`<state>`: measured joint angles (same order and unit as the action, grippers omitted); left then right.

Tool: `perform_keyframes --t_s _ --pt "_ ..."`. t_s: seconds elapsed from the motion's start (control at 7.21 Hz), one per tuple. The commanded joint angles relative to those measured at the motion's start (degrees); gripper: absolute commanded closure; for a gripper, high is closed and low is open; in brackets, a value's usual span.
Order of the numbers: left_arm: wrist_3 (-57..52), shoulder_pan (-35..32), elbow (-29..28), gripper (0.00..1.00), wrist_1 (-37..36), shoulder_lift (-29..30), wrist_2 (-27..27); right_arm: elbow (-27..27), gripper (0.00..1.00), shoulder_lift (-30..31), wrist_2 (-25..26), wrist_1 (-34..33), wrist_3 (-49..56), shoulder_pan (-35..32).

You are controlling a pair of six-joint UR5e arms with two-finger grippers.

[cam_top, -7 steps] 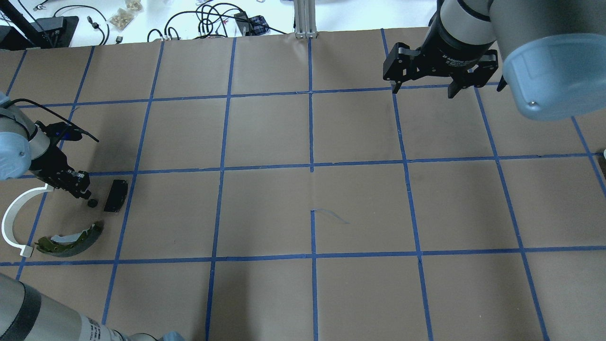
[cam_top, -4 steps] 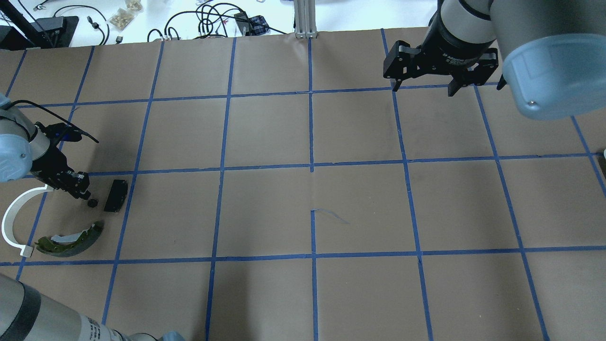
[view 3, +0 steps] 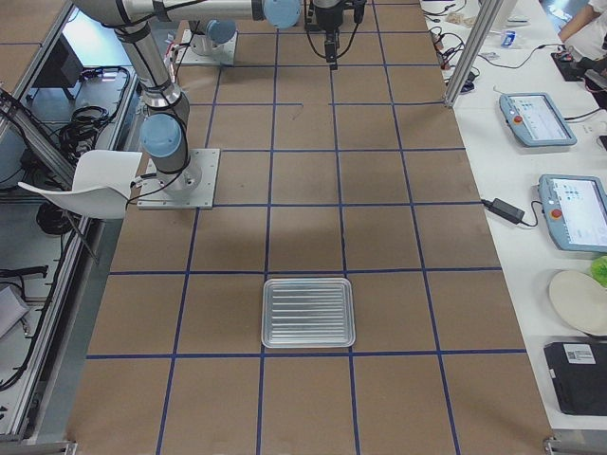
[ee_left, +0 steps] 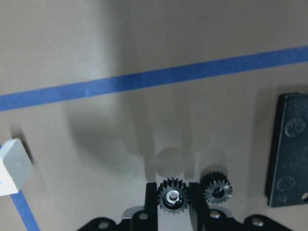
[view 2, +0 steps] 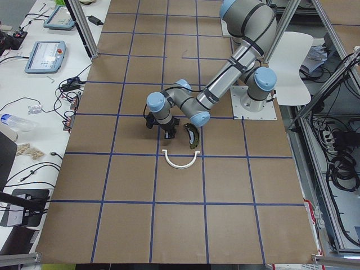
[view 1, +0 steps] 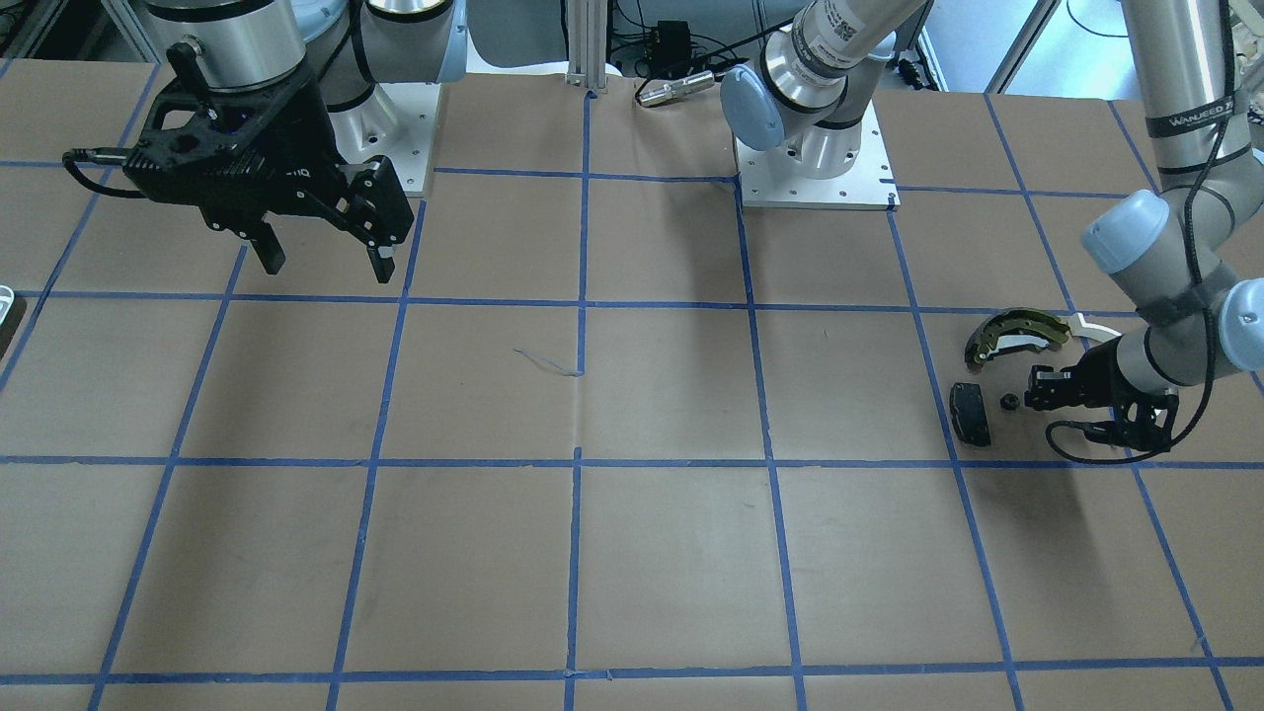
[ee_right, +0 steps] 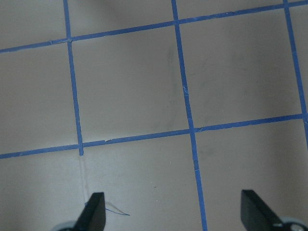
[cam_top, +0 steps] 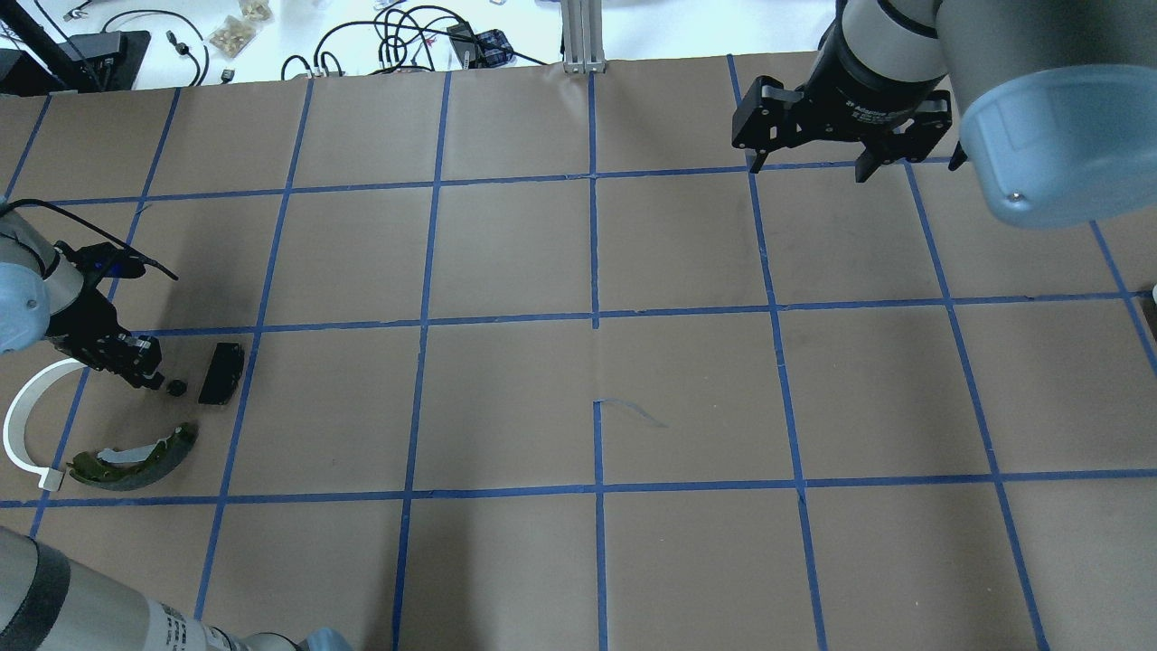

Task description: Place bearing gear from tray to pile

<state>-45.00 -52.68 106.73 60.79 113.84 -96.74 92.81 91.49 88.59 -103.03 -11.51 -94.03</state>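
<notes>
At the robot's left end of the table, the left gripper [ee_left: 172, 189] is closed narrow on the bearing gear [ee_left: 172, 199]. The gear is a small black toothed wheel with a pale metal hub around a dark bore, seen face-on. A fingertip presses it from each side, and its toothed shadow falls on the brown paper [ee_left: 96, 38] apart from it.

A second gear [ee_left: 216, 188] of the same look lies just outside one finger. In the overhead view it is a black dot between the gripper tip and the black pad [cam_top: 221, 372].

The pile is grouped around this spot. The black pad is nearest, the olive brake shoe [cam_top: 136, 457] lies nearer the robot, and the white arc strip [cam_top: 16, 425] curves outward well in from the table's edge.

The right gripper [cam_top: 807, 172] hangs with its jaws spread wide and holds nothing. It is well apart from the pile, over the far side of the table.

The tray [view 3: 308, 313], silver and ribbed, sits toward the robot's right end, well apart from both grippers.
</notes>
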Motion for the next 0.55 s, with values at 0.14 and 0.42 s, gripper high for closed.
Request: perform_keyframes --t_s 0.14,0.42 --pt "0.0 0.0 1.2 0.02 -0.1 -0.4 -0.3 0.0 0.0 -0.1 0.3 -0.1 0.6 0.1" --pt "0.1 -0.1 -0.2 0.0 0.3 -1.3 -1.4 0.0 0.0 -0.1 0.2 -0.2 0.4 0.1"
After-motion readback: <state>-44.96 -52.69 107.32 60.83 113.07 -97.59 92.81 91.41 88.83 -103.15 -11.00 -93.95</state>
